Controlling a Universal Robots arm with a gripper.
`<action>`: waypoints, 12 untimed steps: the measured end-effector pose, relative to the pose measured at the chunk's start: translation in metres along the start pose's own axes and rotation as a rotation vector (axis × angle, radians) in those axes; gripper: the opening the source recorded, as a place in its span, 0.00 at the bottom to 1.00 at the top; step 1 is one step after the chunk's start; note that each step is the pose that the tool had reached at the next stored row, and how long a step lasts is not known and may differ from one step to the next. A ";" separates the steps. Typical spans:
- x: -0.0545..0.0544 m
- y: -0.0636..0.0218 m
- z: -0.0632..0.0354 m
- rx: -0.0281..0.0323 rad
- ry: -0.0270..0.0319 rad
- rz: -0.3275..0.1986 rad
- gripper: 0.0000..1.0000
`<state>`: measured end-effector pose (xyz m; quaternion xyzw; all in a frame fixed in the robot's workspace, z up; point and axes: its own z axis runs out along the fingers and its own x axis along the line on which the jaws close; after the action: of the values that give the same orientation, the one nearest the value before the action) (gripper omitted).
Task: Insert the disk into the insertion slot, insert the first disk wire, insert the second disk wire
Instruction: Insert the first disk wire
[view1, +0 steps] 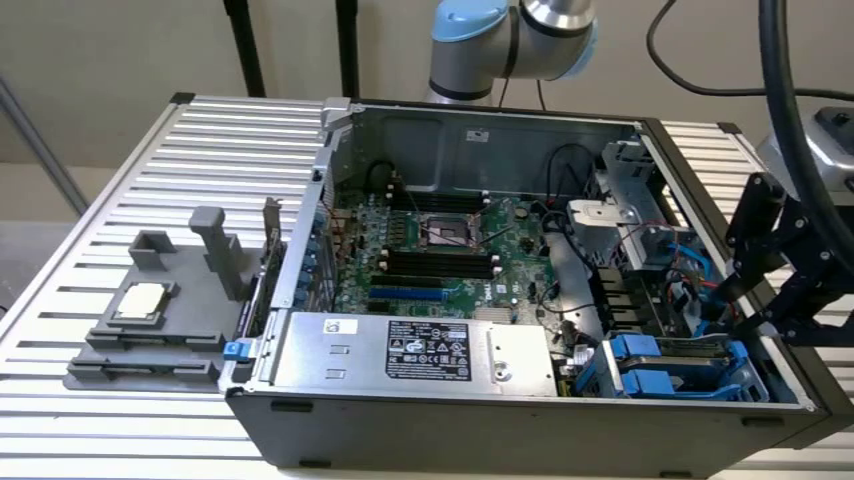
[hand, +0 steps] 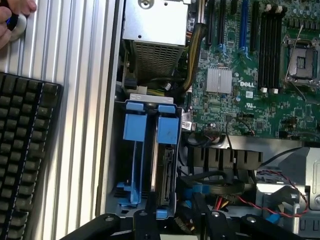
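Observation:
The insertion slot (view1: 674, 372) is the grey bay with blue rails at the case's front corner, on the exterior view's right. In the wrist view the bay (hand: 122, 197) holds two blue carriers side by side. The disk (hand: 164, 177) stands on edge in one of them, clipped to its blue frame, with its connector strip facing out. My gripper (view1: 754, 315) hangs just above and beside the bay, next to loose blue cables (view1: 697, 268). Its black fingers (hand: 144, 224) stand apart over the bay's end, so the gripper (hand: 175, 222) is open and holds nothing. A blue cable (hand: 202, 189) and red wires (hand: 222, 202) lie beside the disk.
A silver power supply with a black label (view1: 427, 350) sits beside the bay, and the motherboard (view1: 441, 250) lies behind it. A grey fixture with a chip (view1: 140, 305) rests on the ribbed table. The wrist view has a keyboard (hand: 20, 150) and a person's hand (hand: 12, 15).

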<state>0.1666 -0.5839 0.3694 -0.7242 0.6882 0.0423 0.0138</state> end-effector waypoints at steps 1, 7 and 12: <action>-0.001 -0.0001 0.0015 -0.0001 0.0020 0.000 0.40; -0.004 0.0063 0.0073 -0.0009 0.0140 -0.003 0.48; -0.007 0.0147 0.0091 -0.0016 0.0167 -0.011 0.55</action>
<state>0.1512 -0.5768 0.3615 -0.7284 0.6841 0.0367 0.0076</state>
